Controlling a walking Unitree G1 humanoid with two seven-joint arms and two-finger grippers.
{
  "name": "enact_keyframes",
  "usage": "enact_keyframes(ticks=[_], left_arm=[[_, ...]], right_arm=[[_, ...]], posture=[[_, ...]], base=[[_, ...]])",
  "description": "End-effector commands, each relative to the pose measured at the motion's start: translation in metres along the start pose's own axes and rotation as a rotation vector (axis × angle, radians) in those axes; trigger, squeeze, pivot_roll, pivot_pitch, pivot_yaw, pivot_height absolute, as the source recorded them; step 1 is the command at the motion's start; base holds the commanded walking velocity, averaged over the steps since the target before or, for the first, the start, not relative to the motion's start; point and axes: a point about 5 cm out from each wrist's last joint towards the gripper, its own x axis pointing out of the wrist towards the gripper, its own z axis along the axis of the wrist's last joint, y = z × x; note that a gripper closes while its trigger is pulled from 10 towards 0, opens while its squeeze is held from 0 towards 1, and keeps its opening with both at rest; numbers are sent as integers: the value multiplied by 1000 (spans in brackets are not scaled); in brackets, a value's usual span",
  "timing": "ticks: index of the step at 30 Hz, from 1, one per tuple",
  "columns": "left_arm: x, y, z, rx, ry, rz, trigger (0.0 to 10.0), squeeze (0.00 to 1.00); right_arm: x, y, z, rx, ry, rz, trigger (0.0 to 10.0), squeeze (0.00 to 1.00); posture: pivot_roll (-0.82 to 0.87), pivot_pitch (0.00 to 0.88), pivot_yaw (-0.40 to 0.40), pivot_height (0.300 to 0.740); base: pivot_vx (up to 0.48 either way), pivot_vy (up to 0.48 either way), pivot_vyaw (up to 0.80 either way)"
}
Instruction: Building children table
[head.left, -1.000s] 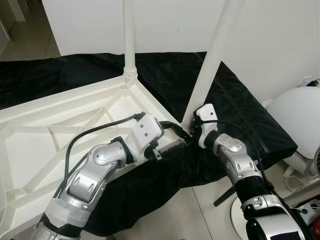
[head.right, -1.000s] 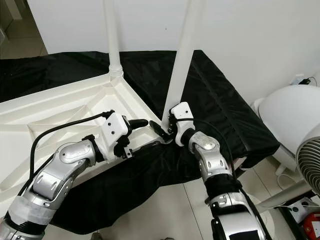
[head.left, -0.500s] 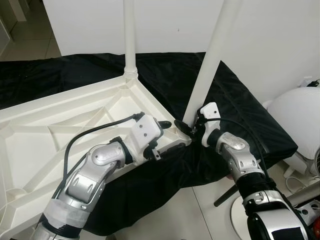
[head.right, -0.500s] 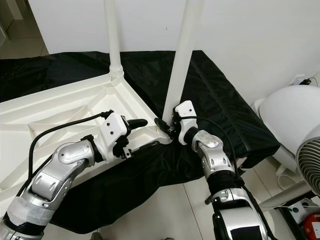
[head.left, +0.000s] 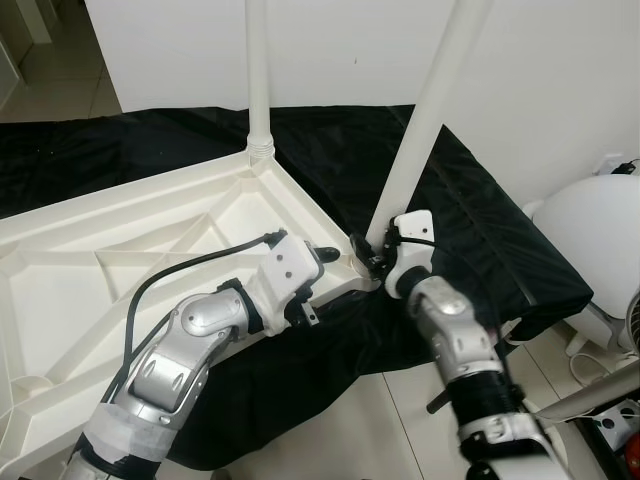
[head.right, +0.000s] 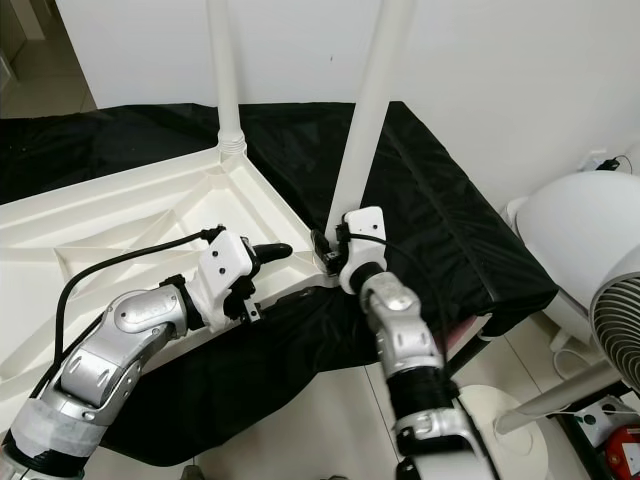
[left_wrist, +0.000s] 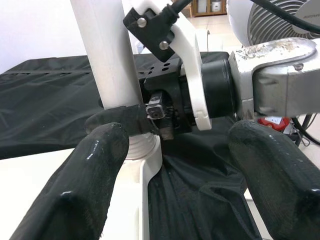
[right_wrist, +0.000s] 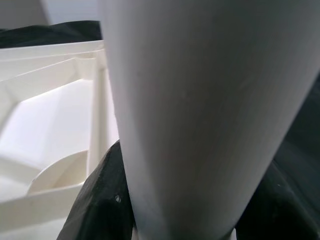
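Note:
The white plastic table top lies upside down on a black cloth. One white leg stands in its far corner. A second white leg rises, leaning, from the near right corner socket. My right gripper is shut on this leg's foot; in the right wrist view the leg sits between the black fingers. My left gripper hovers open just left of that corner, fingers wide apart and pointing at the leg's foot and the right wrist.
A white wall stands behind the cloth. A round white appliance and a fan stand on the tiled floor at the right. The cloth's front edge hangs down over the floor beneath both arms.
My right forearm has swung left, under its gripper, which stays at the leg's foot. The left gripper has drawn back slightly to the left.

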Motion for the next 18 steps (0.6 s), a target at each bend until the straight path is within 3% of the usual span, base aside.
enact_keyframes(ticks=[1, 6, 14, 15, 18], left_arm=[[0, -2, 1, 2, 2, -7, 10000, 0], [0, -3, 0, -2, 5, -7, 10000, 0], [-1, -4, 0, -2, 7, -13, 10000, 0], [-2, -3, 0, -3, 8, -14, 10000, 0], [-1, -3, 0, -1, 9, -15, 10000, 0]], right_arm=[[-4, -5, -5, 41, 20, -92, 10000, 0], [-8, 3, -6, 84, 17, -325, 10000, 0], [-13, 10, 4, 93, -31, -320, 10000, 0], [-14, 9, 5, 91, -40, -315, 10000, 1000], [-15, 7, 6, 97, -52, -305, 10000, 1000]], posture=[[62, 69, -47, 740], [61, 72, -52, 740], [64, 68, -49, 740], [63, 67, -49, 740], [63, 66, -50, 740]], base=[[0, 0, 0], [0, 0, 0], [0, 0, 0], [0, 0, 0], [0, 0, 0]])
